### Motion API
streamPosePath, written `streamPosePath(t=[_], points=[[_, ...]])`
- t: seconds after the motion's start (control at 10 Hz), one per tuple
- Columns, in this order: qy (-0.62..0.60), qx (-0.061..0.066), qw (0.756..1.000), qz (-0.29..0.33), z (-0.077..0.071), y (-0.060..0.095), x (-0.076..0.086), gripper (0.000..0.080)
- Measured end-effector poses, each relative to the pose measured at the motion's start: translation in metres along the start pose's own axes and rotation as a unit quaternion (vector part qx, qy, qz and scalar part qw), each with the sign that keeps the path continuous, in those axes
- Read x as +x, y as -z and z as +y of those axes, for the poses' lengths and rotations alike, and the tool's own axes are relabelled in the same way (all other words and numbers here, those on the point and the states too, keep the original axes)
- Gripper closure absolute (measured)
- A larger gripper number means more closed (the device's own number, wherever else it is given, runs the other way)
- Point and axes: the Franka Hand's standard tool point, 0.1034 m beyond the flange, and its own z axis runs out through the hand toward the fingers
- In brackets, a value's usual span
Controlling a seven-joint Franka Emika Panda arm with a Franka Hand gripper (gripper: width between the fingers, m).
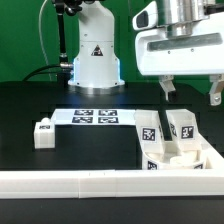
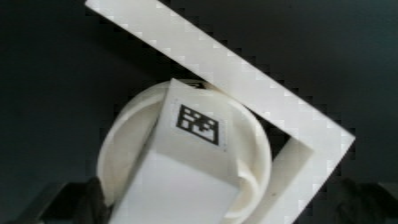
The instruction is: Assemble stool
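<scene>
The white round seat (image 1: 172, 156) lies in the corner of the L-shaped rail at the exterior view's right. Two tagged legs (image 1: 150, 130) (image 1: 183, 127) stand upright on it. A third leg (image 1: 42, 133) lies alone on the black table at the exterior view's left. My gripper (image 1: 189, 95) hangs just above the seat and its legs, jaws wide apart and empty. In the wrist view the seat (image 2: 128, 135) and a tagged leg (image 2: 196, 125) lie between the dark fingers (image 2: 71, 205), with the gripper (image 2: 217, 212) touching neither.
The long white L-shaped rail (image 1: 90, 181) runs along the table's front and turns back at the right; it also shows in the wrist view (image 2: 214, 60). The marker board (image 1: 95, 117) lies mid-table. The robot base (image 1: 95, 62) stands behind it.
</scene>
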Motion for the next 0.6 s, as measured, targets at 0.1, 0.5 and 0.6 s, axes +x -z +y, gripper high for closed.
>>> streamPosePath(t=[0.1,0.5,0.6], points=[[0.070,-0.003,0.998,0.005,-0.0032,0.0012,-0.0010,0.0150],[0.222,-0.003,0.975,0.006,-0.0037,0.0017,0.0001,0.0150],[0.299,-0.008,0.954,0.007,-0.0023,0.0008,0.0016,0.0150]])
